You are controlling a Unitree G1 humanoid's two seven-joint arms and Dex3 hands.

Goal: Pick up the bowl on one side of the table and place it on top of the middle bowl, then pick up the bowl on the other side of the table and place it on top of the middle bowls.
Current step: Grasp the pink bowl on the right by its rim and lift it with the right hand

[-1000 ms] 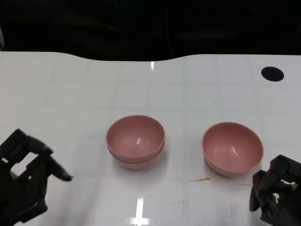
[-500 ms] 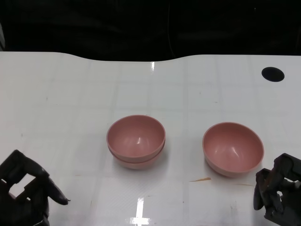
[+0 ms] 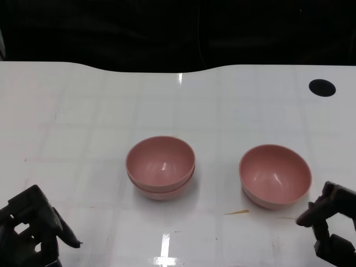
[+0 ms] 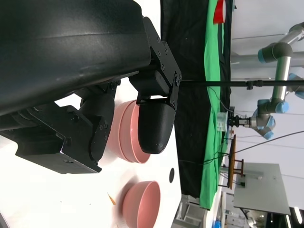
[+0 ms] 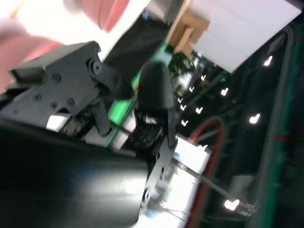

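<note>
The single pink, smooth-walled bowl is sitting upright on the robot's right side of the glossy white table, well apart from the pink two-bowl stack that is standing at the middle. With one bowl already nested in the middle one, the first half of the job looks finished, and the second pick is what is in hand.

The black right hand is hovering just beside the single bowl, near its front right rim, holding nothing; its fingers are appearing nearly closed, not touching the bowl. I judge that the next move is calling for this hand to reach in, take the rim, lift the bowl clear and carry it over the stack.

The black left hand is resting low at the near left corner, empty, with fingers nearly closed, well away from both bowls.

Both hands are being cut off by the head view's lower edge, so their full poses are hard to read. The right wrist view is blurring badly, showing the bowls only as pink smears. A small orange sliver is lying before the single bowl; what it is cannot be told.
</note>
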